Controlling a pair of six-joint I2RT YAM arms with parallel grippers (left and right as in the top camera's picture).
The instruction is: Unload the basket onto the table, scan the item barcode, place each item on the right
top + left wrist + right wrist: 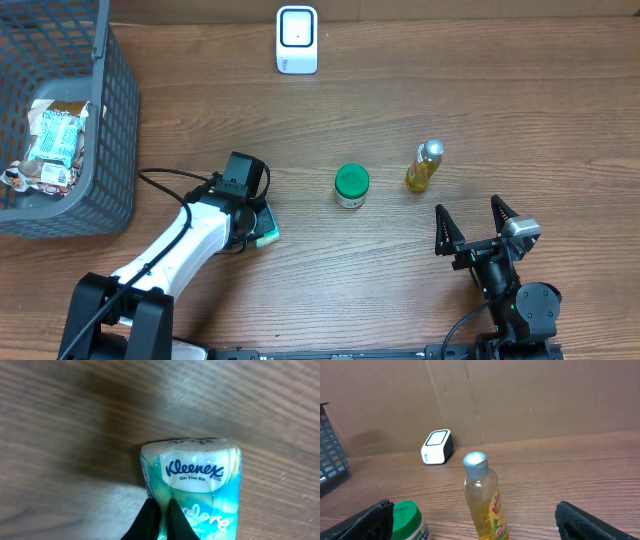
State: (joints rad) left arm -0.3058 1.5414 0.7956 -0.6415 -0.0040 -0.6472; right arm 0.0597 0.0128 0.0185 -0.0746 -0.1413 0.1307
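Well, dark grey plastic mesh basket point(115, 130) far off to the left of my left jaws, my right gripper point(468, 212) spread wide, empty, my left gripper point(161, 509) closed tight at the edge of the teal-and-white Kleenex tissue pack point(200, 475), grip unclear, small white barcode scanner point(297, 40) well ahead of both.

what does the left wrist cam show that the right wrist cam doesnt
Only the left wrist view: a Kleenex On The Go tissue pack lying on the wood, with the left end effector pinched shut on its near end.

Only the right wrist view: the white scanner by the cardboard wall, a yellow bottle with a silver cap, a green-lidded jar, a corner of the mesh basket, and the right end effector wide open, holding nothing.

Both: the wooden table.
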